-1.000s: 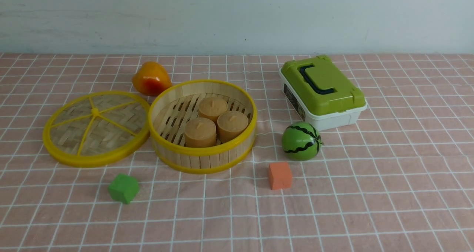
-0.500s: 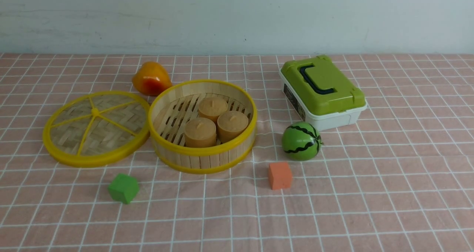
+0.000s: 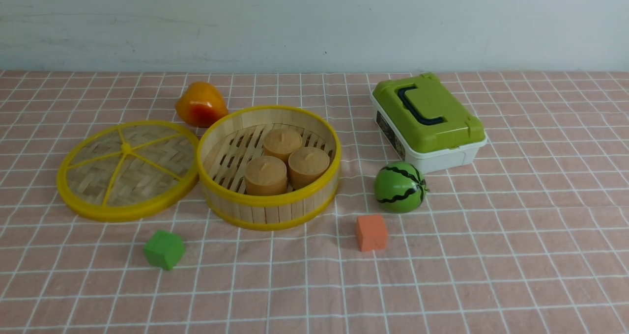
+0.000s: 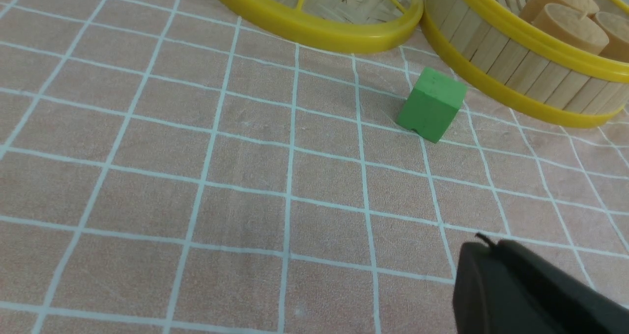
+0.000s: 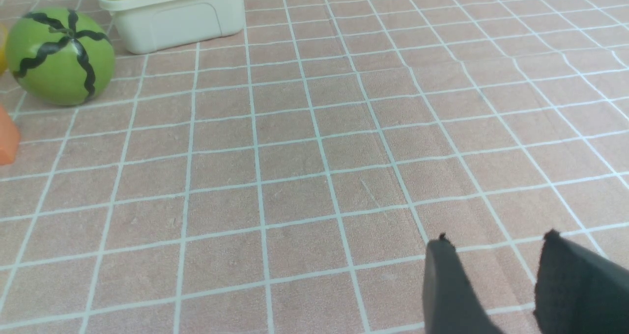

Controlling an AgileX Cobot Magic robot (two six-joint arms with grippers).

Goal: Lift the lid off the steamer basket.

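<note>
The lid [image 3: 128, 169], a woven bamboo disc with a yellow rim and spokes, lies flat on the cloth just left of the steamer basket [image 3: 269, 206], touching its side. The basket stands uncovered with three tan cylinders [image 3: 287, 162] inside. The left wrist view catches the lid's near rim [image 4: 314, 27] and the basket's slatted wall [image 4: 521, 73]. My left gripper [image 4: 484, 248] hovers shut over bare cloth, short of a green cube [image 4: 431, 104], holding nothing. My right gripper [image 5: 496, 243] hangs open over bare cloth, far from the basket. Neither gripper appears in the front view.
A green cube [image 3: 164, 249] and an orange cube [image 3: 371, 232] lie in front of the basket. A toy watermelon [image 3: 399, 186] and a white box with a green top [image 3: 427, 120] sit to the right. An orange-yellow fruit [image 3: 200, 104] lies behind the basket.
</note>
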